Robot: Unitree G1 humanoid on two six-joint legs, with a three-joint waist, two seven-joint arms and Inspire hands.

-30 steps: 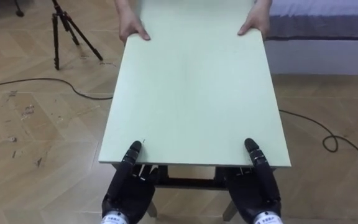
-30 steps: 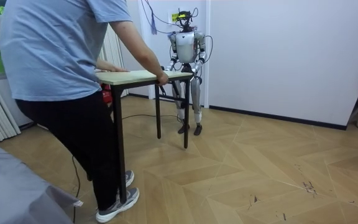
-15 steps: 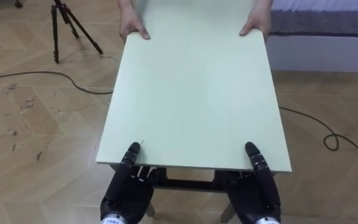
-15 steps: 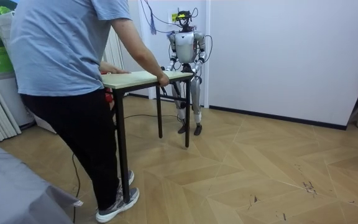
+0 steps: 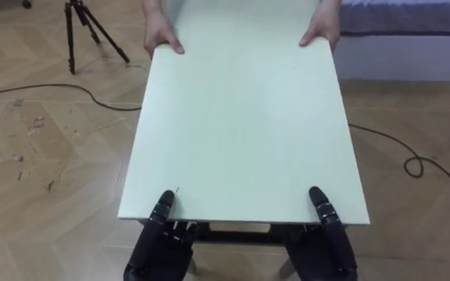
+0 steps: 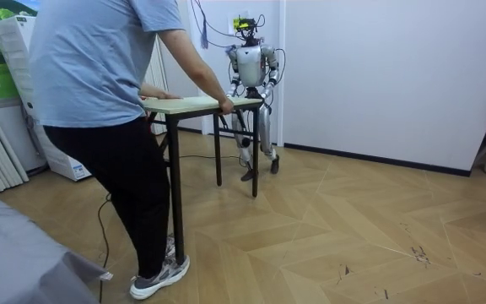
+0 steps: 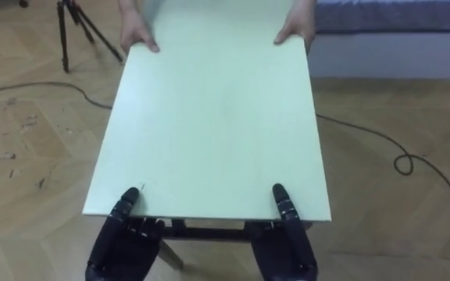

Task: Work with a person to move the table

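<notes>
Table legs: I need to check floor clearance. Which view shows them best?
The room view: the table legs show full length, side on. Both eye views look down on the tabletop, with dark frame bits under its near edge.

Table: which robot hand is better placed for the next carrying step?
Neither alone: left hand and right hand each pinch the table's near edge, thumbs on top, mirroring the person's hands at the far edge.
</notes>
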